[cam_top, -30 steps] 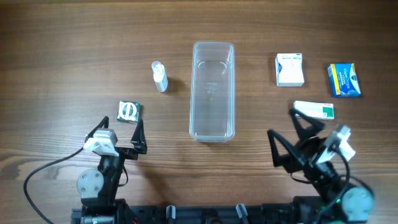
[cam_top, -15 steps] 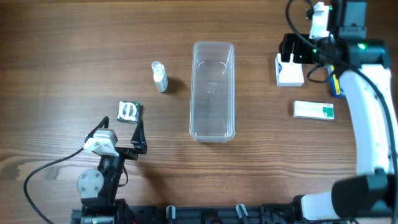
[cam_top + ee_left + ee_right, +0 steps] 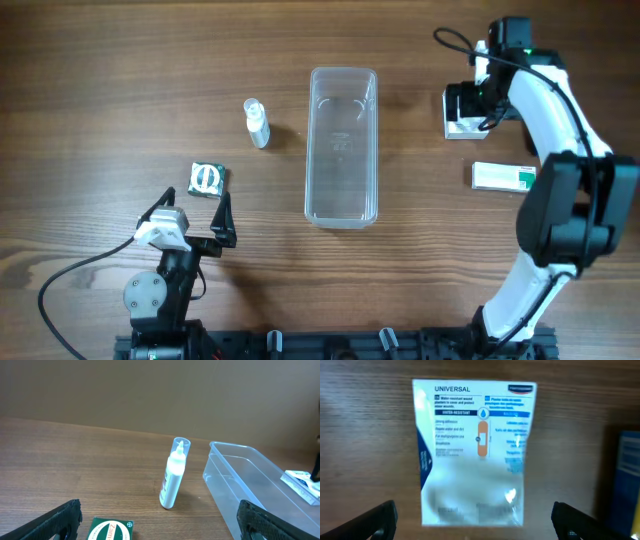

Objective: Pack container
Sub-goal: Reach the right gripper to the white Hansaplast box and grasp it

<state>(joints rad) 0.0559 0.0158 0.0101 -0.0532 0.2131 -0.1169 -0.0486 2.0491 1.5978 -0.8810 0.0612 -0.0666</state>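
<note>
From above, my right gripper (image 3: 467, 100) hangs wide open over the white box (image 3: 462, 128), with the container (image 3: 342, 145) off to its left

Left wrist: my left gripper (image 3: 159, 515) is wide open too, container ahead on the right

Right wrist: the white box lies between my open fingers (image 3: 375, 522)

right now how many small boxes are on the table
4: green box near the left claw, plasters box under the right claw, blue box beside it, white-and-green box right of the container. More may be hidden.
</note>
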